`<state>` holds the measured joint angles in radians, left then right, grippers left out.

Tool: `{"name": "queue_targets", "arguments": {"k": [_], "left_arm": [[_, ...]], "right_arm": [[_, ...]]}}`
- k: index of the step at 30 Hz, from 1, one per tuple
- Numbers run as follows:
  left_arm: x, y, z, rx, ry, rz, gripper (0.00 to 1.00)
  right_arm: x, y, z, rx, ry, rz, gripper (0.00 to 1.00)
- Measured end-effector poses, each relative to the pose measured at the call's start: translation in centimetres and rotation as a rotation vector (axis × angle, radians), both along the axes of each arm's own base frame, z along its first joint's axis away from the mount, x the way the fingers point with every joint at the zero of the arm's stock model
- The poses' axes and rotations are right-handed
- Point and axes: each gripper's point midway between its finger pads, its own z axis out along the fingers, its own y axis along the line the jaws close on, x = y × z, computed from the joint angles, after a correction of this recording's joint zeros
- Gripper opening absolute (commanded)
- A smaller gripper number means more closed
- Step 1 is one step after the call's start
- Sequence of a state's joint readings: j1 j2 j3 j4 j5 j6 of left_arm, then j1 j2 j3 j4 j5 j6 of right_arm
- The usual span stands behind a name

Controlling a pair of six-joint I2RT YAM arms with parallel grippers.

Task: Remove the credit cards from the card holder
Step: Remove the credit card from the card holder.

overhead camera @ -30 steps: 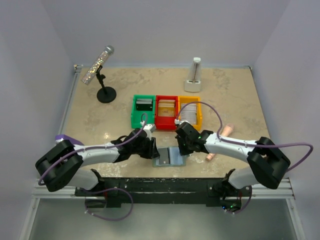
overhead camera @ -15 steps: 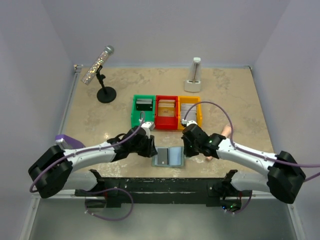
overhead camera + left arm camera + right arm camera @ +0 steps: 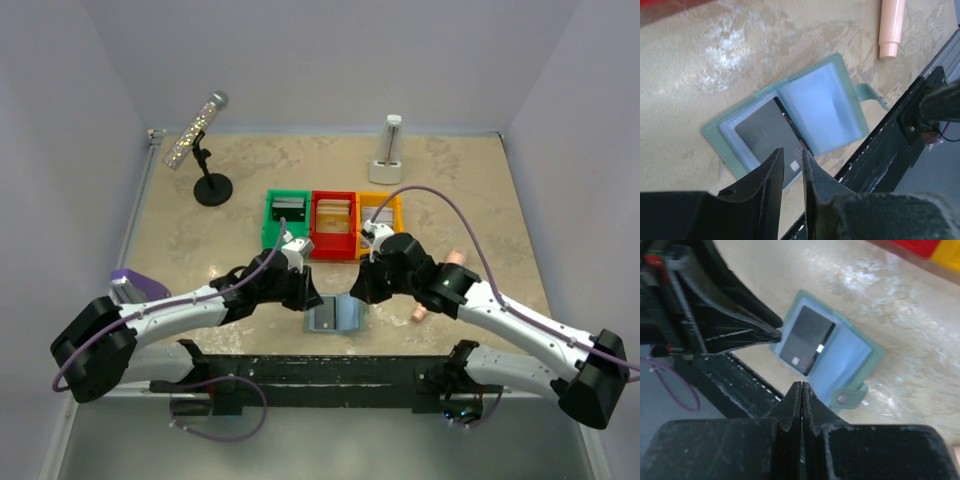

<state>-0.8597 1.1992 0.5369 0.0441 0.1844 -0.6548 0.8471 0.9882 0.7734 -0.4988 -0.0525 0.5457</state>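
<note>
All positions are given from the card holder (image 3: pixel 337 314), which lies open and flat at the near edge of the counter (image 3: pixel 460 190).

**Surroundings.** Far left of it lies a purple item (image 3: pixel 125 277). Behind and to the left, a glittery stick (image 3: pixel 195 130) sits tilted on a black stand (image 3: pixel 211 187). Directly behind it, three bins stand in a row, touching: green bin (image 3: pixel 286 222), red bin (image 3: pixel 333 224), yellow bin (image 3: pixel 381 222). Each has flat cards in it. Further behind and to the right stands a white upright holder (image 3: pixel 389 152). Just to the right lies a pink tube (image 3: pixel 890 26). Nothing covers the card holder.

**Card and fingers.** A dark card (image 3: pixel 771 137) sits in the left panel's clear pocket. The right panel shows only a pale face, with the tab (image 3: pixel 872 96) at its outer edge. The left fingers (image 3: pixel 771 172) stand a narrow gap apart at the card holder's left edge. The card's near corner shows in that gap; whether they touch it cannot be told. The right fingers (image 3: pixel 796 395) are pressed together, hold nothing, and hover above the right panel.

**Arm pose.** The left arm (image 3: pixel 180 310) reaches low from the left. The right arm (image 3: pixel 500 305) reaches in from the right, wrist raised.
</note>
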Motion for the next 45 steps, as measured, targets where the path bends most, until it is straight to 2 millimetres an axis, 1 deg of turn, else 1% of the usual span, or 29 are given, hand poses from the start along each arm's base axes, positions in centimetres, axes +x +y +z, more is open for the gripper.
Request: {"name": "queue_targets", "arguments": {"k": [3, 5, 8, 10, 12, 16, 24, 25, 28, 29, 31, 33, 40, 45], "left_arm": [[-0.6, 0.1, -1.7, 0.007, 0.043, -0.006, 0.18], [-1.0, 0.4, -2.9, 0.024, 0.072, -0.003, 0.16], [-1.3, 0.7, -3.8, 0.034, 0.094, 0.006, 0.15], [-1.5, 0.8, -4.3, 0.034, 0.102, 0.011, 0.14], [-1.5, 0.8, -4.6, 0.034, 0.112, 0.016, 0.14], [-1.4, 0.4, -4.9, 0.027, 0.12, 0.015, 0.13], [-1.2, 0.0, -5.7, 0.026, 0.128, 0.013, 0.11], [-1.2, 0.0, -5.7, 0.023, 0.129, 0.015, 0.11], [-1.1, 0.0, -5.7, 0.017, 0.132, 0.022, 0.11], [-1.2, 0.0, -5.7, 0.015, 0.131, 0.023, 0.11], [-1.2, 0.0, -5.7, 0.012, 0.13, 0.024, 0.11], [-1.1, 0.0, -5.7, 0.01, 0.128, 0.025, 0.11], [-1.1, 0.0, -5.7, 0.007, 0.127, 0.032, 0.11], [-1.1, 0.3, -5.6, 0.004, 0.117, 0.04, 0.12]], "right_arm": [[-0.5, 1.9, -0.3, 0.035, 0.042, 0.067, 0.0], [-0.9, 3.1, -1.0, 0.042, 0.077, 0.104, 0.0], [-1.4, 4.4, -2.4, 0.034, 0.136, 0.142, 0.0], [-1.4, 4.8, -3.2, 0.022, 0.163, 0.15, 0.0], [-1.3, 5.2, -4.4, 0.002, 0.192, 0.151, 0.0], [-1.6, 5.4, -6.8, -0.028, 0.247, 0.152, 0.0], [-2.4, 4.5, -10.8, -0.056, 0.319, 0.109, 0.0], [-2.4, 4.3, -11.3, -0.056, 0.326, 0.1, 0.02], [-2.4, 3.9, -12.2, -0.049, 0.344, 0.069, 0.11], [-2.3, 3.9, -12.4, -0.042, 0.347, 0.058, 0.15], [-2.1, 3.9, -12.5, -0.021, 0.348, 0.044, 0.19], [-2.0, 4.1, -12.5, -0.002, 0.347, 0.037, 0.21], [-1.7, 4.1, -12.5, 0.049, 0.35, 0.005, 0.22], [-1.1, 4.1, -12.3, 0.08, 0.346, -0.026, 0.26]]}}
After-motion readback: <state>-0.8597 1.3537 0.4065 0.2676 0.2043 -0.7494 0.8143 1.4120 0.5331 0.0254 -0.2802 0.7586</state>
